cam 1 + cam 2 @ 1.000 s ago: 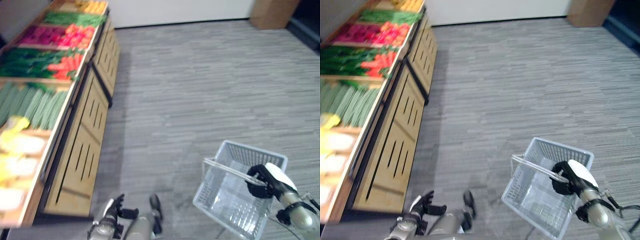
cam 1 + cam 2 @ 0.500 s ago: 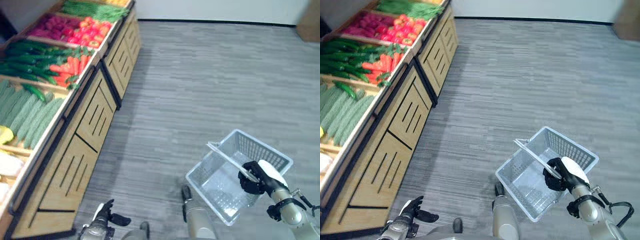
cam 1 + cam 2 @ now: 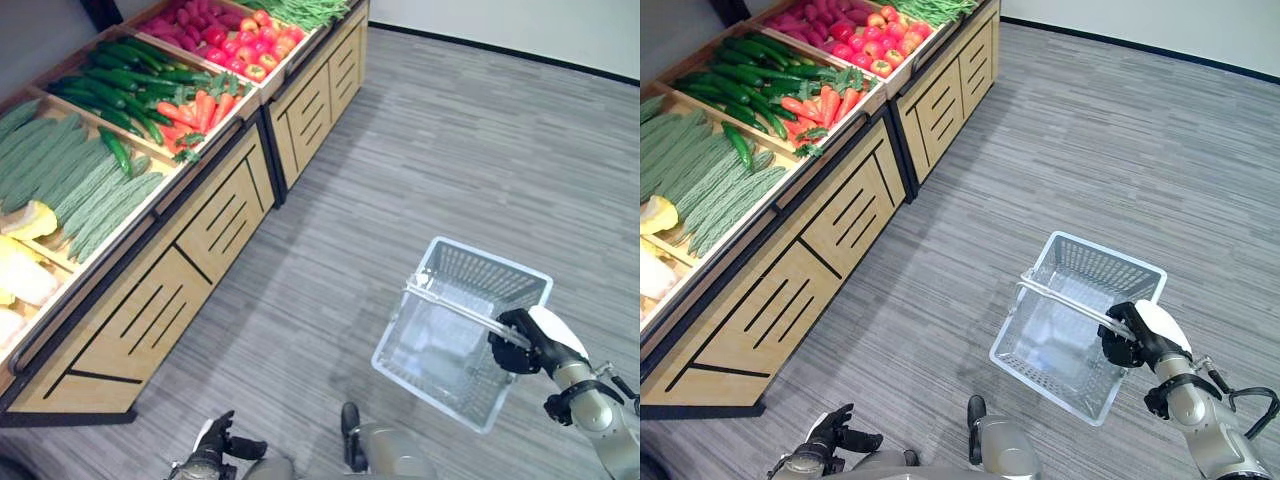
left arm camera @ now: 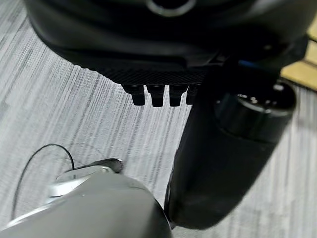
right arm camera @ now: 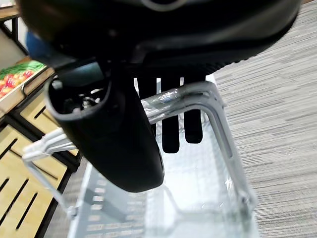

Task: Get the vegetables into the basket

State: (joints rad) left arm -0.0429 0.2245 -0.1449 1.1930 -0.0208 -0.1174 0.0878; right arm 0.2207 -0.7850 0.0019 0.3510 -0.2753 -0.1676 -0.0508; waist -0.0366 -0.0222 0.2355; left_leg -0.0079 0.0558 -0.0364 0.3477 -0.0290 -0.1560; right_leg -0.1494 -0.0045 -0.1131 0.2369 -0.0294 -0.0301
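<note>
**Basket hanging from your right hand**

Basket (image 3: 455,335): your right hand (image 3: 1137,336) has its fingers curled round the handle (image 5: 190,96), so the grey basket hangs just left of it over the floor. You can read no writing anywhere. Vegetables (image 3: 120,120) lie on the wooden shelf (image 3: 830,215), well off to the left. Your left hand (image 3: 215,447) hangs low with relaxed fingers, grasping nothing.

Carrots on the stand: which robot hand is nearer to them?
Left. The left robot hand hangs low beside the stand's front, below the carrots. The right robot hand grips the basket handle, farther across the floor.
</note>
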